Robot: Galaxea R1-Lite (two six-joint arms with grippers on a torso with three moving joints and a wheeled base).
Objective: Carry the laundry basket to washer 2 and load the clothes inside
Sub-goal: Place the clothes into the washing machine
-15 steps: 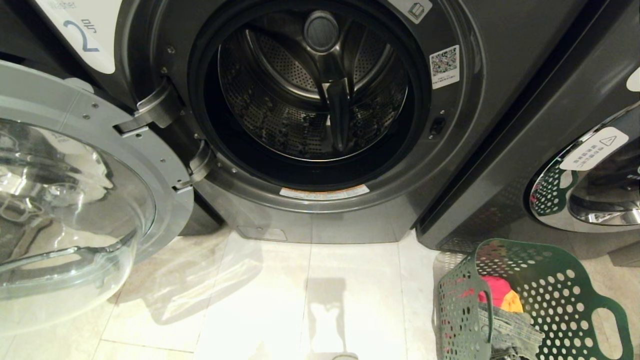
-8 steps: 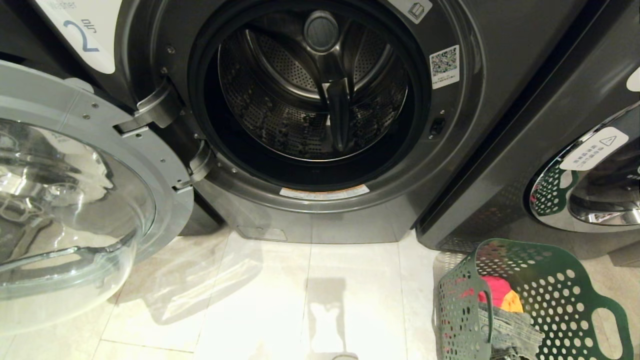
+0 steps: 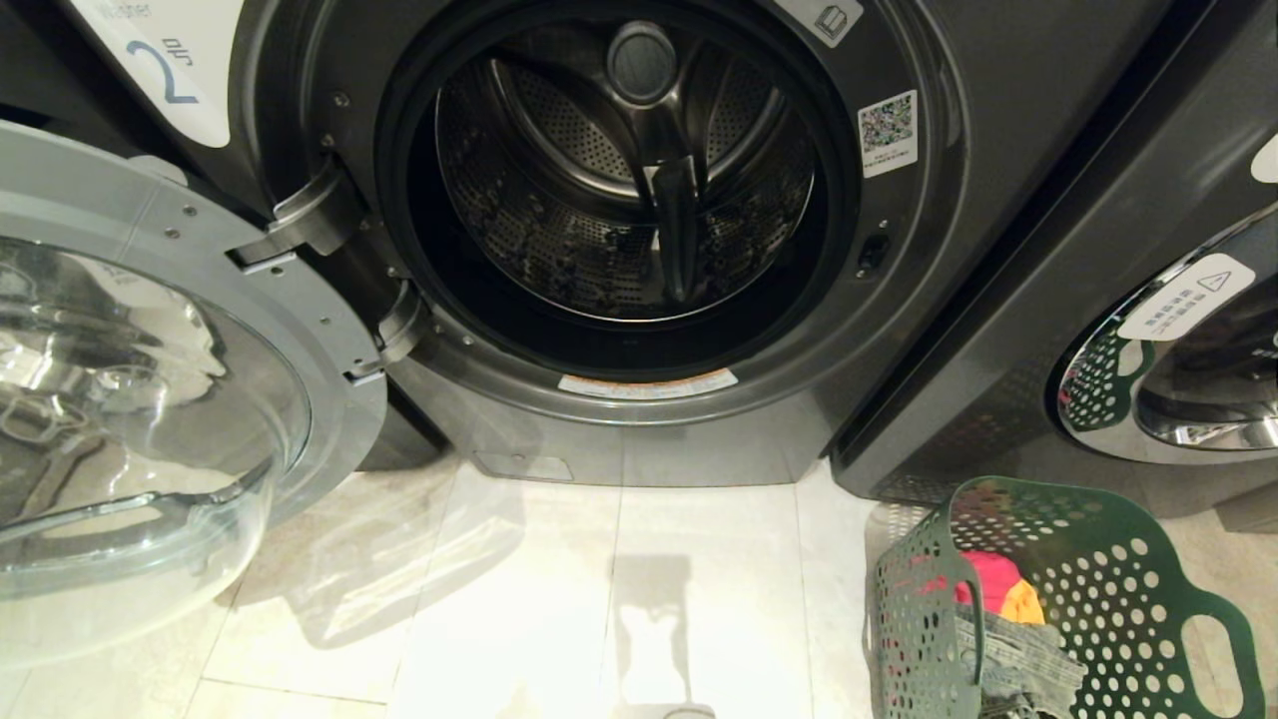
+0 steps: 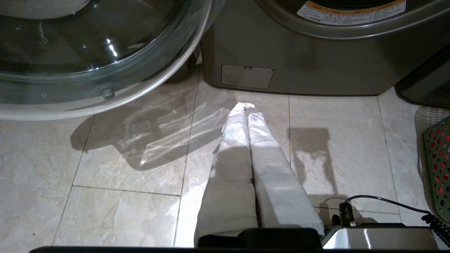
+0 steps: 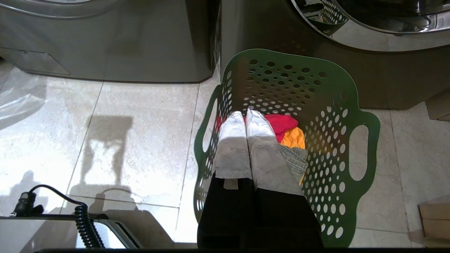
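Washer 2 (image 3: pixel 929 250) fills the head view, its label with a blue 2 (image 3: pixel 165 70) at upper left. Its glass door (image 3: pixel 140 399) is swung open to the left and the steel drum (image 3: pixel 629 190) holds nothing. The dark green laundry basket (image 3: pixel 1118 599) stands on the floor at lower right, holding the clothes (image 3: pixel 998 589): red, orange-yellow and denim. Neither arm shows in the head view. My right gripper (image 5: pixel 245 113) hangs shut and empty above the basket (image 5: pixel 327 105), over the clothes (image 5: pixel 288 131). My left gripper (image 4: pixel 246 108) is shut and empty over bare tile before the washer's base (image 4: pixel 299 70).
A second dark grey washer (image 3: pixel 1148 330) with a closed chrome-rimmed door stands right of washer 2, just behind the basket. The open door (image 4: pixel 88 59) juts out over the floor on the left. Pale tiles (image 3: pixel 559 599) lie in front. My base and a coiled cable (image 5: pixel 82 221) are low in the wrist views.
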